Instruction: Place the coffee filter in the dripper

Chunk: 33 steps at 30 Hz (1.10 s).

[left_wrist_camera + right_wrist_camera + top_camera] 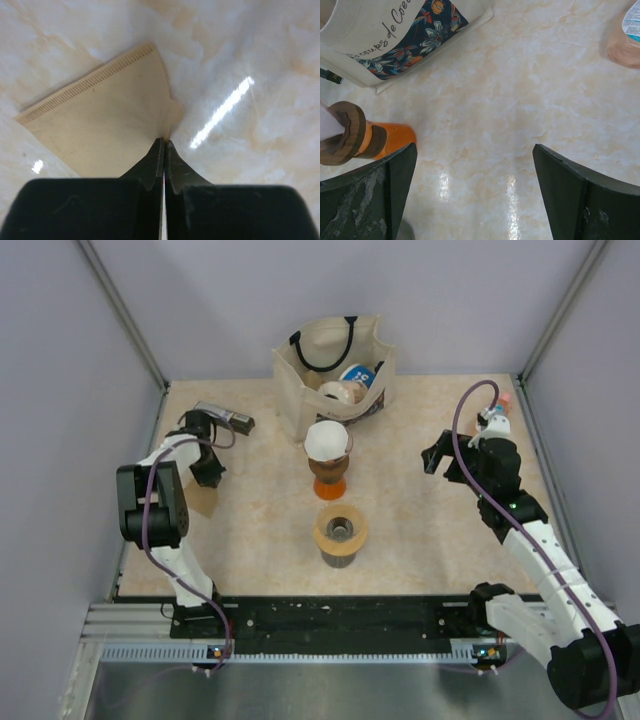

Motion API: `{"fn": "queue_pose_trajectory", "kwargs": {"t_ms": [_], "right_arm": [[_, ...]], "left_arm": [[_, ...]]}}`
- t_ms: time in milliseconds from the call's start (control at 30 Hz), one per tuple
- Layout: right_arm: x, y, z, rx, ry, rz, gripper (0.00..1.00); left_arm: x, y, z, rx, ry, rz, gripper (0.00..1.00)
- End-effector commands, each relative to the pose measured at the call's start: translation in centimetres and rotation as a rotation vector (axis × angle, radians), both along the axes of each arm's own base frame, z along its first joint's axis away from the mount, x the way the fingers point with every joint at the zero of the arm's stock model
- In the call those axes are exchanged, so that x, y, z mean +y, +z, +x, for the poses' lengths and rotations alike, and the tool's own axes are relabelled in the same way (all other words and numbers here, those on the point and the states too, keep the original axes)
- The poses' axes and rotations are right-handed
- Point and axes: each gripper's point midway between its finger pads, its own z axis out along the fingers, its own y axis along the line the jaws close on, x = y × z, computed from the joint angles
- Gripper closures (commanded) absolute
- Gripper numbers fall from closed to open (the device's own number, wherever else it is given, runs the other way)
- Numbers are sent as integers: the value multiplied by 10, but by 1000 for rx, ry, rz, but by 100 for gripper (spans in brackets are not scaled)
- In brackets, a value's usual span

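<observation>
A flat, fan-shaped paper coffee filter with a crimped edge lies on the marbled tabletop; it looks pale tan here. My left gripper is shut, its black fingertips pinching the filter's right edge, where a corner curls up. From above, the filter lies at the table's left side under the left gripper. The brownish dripper stands mid-table on an orange base, with a white paper cone sitting in its top. My right gripper hovers open at the right, its jaws holding nothing.
A cream tote bag with packets stands behind the dripper. A tan flat ring with a centre hole rests on a beaker in front of it. A dark gadget lies back left. A pink bottle stands back right.
</observation>
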Motion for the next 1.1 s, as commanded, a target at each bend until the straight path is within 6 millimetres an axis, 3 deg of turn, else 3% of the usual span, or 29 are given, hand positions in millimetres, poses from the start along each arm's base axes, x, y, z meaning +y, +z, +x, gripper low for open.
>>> {"fn": "queue_pose_trajectory", "kwargs": {"t_ms": [0, 200, 300, 367, 467, 500, 533, 567, 600, 700, 867, 967, 1067], "right_arm": [[-4, 15, 4, -60, -17, 12, 1], [-2, 16, 3, -66, -8, 15, 1], [7, 21, 2, -85, 48, 21, 1], [15, 23, 2, -97, 98, 33, 1], [26, 25, 0, -101, 160, 47, 1], [27, 23, 0, -95, 165, 48, 1], [26, 22, 0, -94, 164, 46, 1], [26, 23, 1, -96, 158, 47, 1], [30, 24, 2, -95, 175, 64, 1], [67, 51, 2, -121, 333, 111, 1], [147, 96, 0, -217, 453, -65, 1], [205, 109, -10, -215, 598, -29, 1], [250, 117, -17, -244, 671, -60, 1]], "left_arm": [[-23, 39, 9, -170, -22, -112, 100], [-68, 60, 7, -260, -132, -299, 100], [-82, 74, 3, -288, -158, -292, 100], [-76, 90, -1, -315, -138, -230, 100], [-37, 92, -8, -292, 4, -48, 100], [-22, 89, -13, -258, 57, 14, 82], [-7, 84, -17, -221, 107, 59, 55], [4, 80, -19, -198, 152, 72, 40], [15, 73, -20, -183, 193, 51, 31], [35, 55, -24, -191, 306, -76, 25], [70, 40, -32, -271, 484, -183, 24], [87, 29, -33, -259, 544, -190, 29], [86, 15, -31, -188, 543, -228, 46]]}}
